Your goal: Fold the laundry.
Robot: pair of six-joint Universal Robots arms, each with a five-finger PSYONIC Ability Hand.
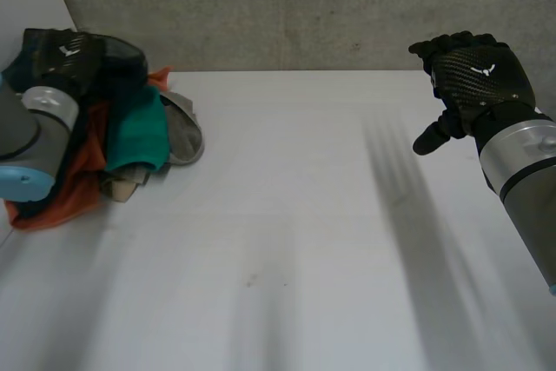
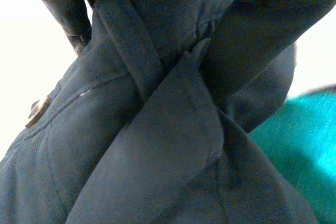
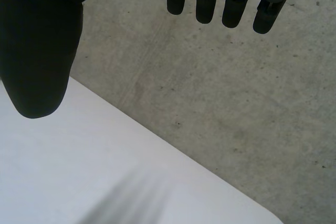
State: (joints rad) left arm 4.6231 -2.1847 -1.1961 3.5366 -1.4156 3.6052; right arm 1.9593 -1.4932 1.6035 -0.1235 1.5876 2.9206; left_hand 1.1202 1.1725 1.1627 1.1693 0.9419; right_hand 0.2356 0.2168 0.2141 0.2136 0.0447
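The pile of laundry (image 1: 130, 141) lies at the far left corner of the tabletop (image 1: 304, 215). The left hand (image 1: 65, 51) is moving above it, fingers and thumb closed round a dark blue garment (image 2: 157, 145) just beside a teal cloth (image 2: 307, 145). The right hand (image 1: 473, 76) hangs above the tabletop's far right edge, fingers loose and spread, holding nothing.
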